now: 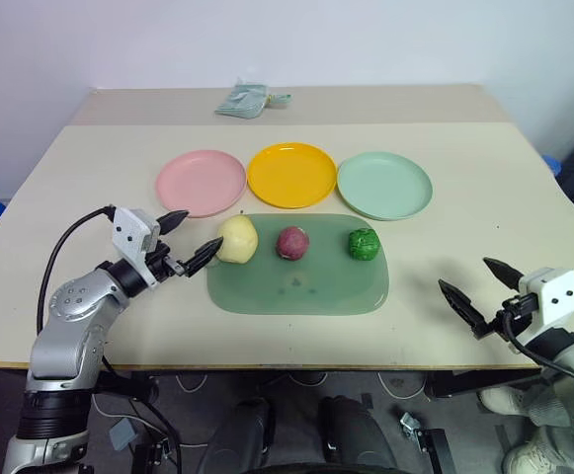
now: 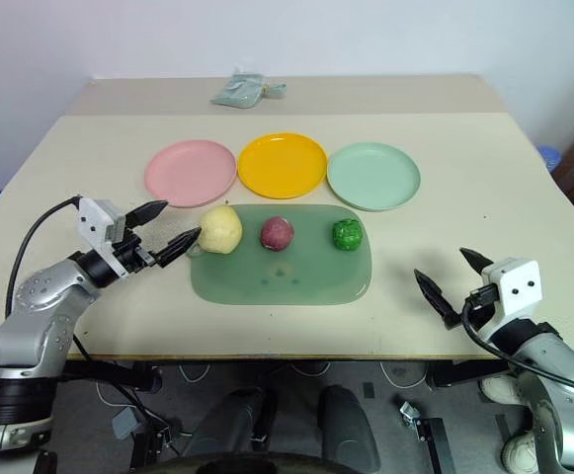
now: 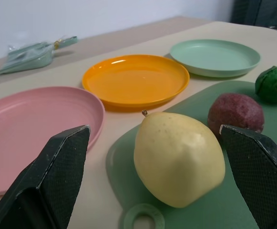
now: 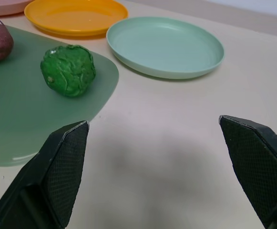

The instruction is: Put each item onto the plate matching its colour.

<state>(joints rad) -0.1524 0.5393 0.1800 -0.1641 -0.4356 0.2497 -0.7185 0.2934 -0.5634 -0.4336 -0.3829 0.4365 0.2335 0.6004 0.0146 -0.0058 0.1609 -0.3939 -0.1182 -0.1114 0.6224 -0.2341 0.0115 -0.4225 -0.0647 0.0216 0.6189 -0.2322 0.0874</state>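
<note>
From the head camera, your left gripper (image 1: 190, 239) reaches level toward the yellow pear (image 1: 237, 240) on the green tray (image 1: 296, 286), jaws spread and not touching it. Your right gripper (image 1: 480, 283) hovers spread over the bare table (image 1: 464, 148). In the left wrist view the pear (image 3: 179, 159) sits between the open fingers (image 3: 57, 167); the right wrist view shows the green lump (image 4: 68, 70) on the tray, near the mint plate (image 4: 165, 46).

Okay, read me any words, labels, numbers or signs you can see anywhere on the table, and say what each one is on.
No readable text.
Pink round plastic plate, yellow-orange plate, mint green plate: plain.
Translucent green rectangular tray: only faint raised marks, not legible.
Pale yellow pear, dark red-purple ball, bumpy green lump: unmarked.
Crumpled greenish packet at the far edge: any print too small to read.
</note>
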